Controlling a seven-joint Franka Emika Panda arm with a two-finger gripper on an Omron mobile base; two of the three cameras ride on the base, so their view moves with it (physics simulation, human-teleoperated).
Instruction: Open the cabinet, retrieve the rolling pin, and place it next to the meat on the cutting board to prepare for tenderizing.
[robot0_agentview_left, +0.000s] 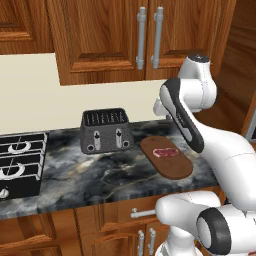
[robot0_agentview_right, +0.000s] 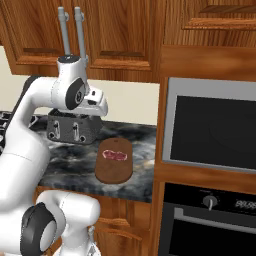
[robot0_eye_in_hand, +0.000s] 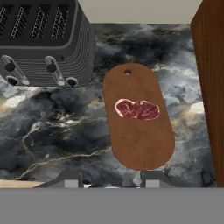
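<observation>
- One cutting board (robot0_eye_in_hand: 141, 122), a dark oval, lies on the marble counter (robot0_eye_in_hand: 57, 131) directly below and ahead of the gripper (robot0_eye_in_hand: 111, 178), its hanging hole at the end farthest from the fingertips.
- One piece of meat (robot0_eye_in_hand: 137, 109) rests flat on the board, toward its far half, with bare wood on the near half closest to the gripper.
- One black toaster (robot0_eye_in_hand: 41, 41) stands on the counter beyond the gripper and to its left, just beside the board's far end but apart from it; its top is cut off in the hand view.
- One cabinet (robot0_agentview_left: 145, 35) hangs above the gripper, both doors shut, with two grey bar handles (robot0_agentview_left: 149, 37) side by side.
- The rolling pin cannot be seen; the shut doors hide whatever is inside.
- Two finger tips (robot0_eye_in_hand: 73, 179) poke up at the edge of the hand view, standing apart with nothing between them; little of them shows, so I cannot tell how far the jaws are set.
- A wooden side panel (robot0_eye_in_hand: 210, 87) rises to the gripper's right, cut off by the frame.
</observation>
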